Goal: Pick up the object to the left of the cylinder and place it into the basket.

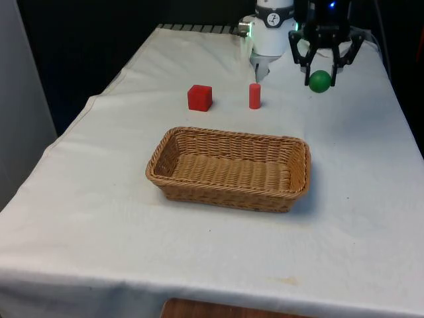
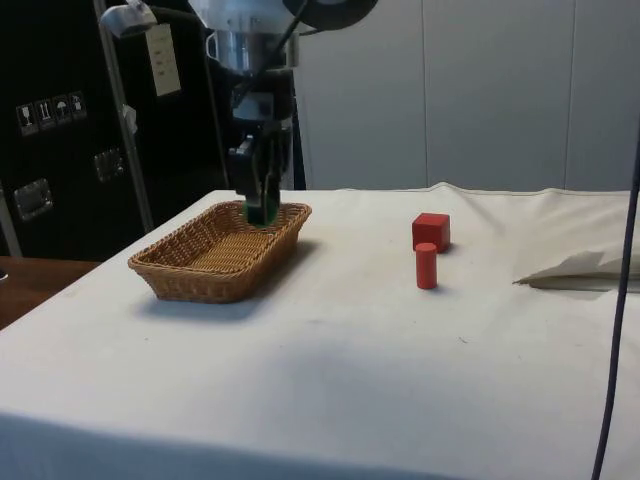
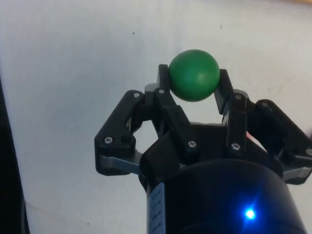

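White cloth covers the worktop (image 1: 358, 199), and the black gripper (image 1: 320, 78) is up off it with its jaws clamped on a green ball (image 1: 320, 81), one finger (image 3: 164, 80) pressed to each side in the wrist view, pale cloth beneath. From the side camera the gripper (image 2: 262, 205) hangs in front of the wicker basket (image 2: 190, 275), the ball a sliver of green between the fingers. Across the table, a red cylinder (image 1: 254, 96) stands upright, and a red cube (image 1: 199, 97) sits to the front view's left of it, near but apart. Both rest on the cloth beyond the basket (image 1: 225, 192), with the ball held toward the front view's right of the cylinder.
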{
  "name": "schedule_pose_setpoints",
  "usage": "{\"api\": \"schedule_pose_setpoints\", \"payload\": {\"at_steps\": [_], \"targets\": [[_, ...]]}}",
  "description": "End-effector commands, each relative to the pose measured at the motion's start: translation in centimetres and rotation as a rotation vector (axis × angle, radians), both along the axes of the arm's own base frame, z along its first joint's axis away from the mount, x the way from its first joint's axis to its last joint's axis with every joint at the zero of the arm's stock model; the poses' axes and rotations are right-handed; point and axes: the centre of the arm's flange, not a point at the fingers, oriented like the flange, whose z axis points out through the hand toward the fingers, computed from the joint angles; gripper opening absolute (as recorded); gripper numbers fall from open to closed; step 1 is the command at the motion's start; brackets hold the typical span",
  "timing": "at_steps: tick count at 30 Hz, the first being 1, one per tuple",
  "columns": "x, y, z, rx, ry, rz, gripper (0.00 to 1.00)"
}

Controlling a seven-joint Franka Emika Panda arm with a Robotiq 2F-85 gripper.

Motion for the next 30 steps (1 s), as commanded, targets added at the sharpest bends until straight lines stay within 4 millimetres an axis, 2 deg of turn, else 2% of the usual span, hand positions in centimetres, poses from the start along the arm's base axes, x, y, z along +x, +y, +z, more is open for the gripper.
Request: {"api": "schedule_pose_setpoints", "payload": {"at_steps": [1, 15, 30], "targets": [[0.5, -0.2, 0.2, 0.003, 0.003, -0.001, 0.00], [3.4, -1.7, 1.1, -0.024, -0.022, -0.020, 0.00], [7.1, -6.3, 0.8, -0.052, -0.033, -0.029, 0.00]]}}
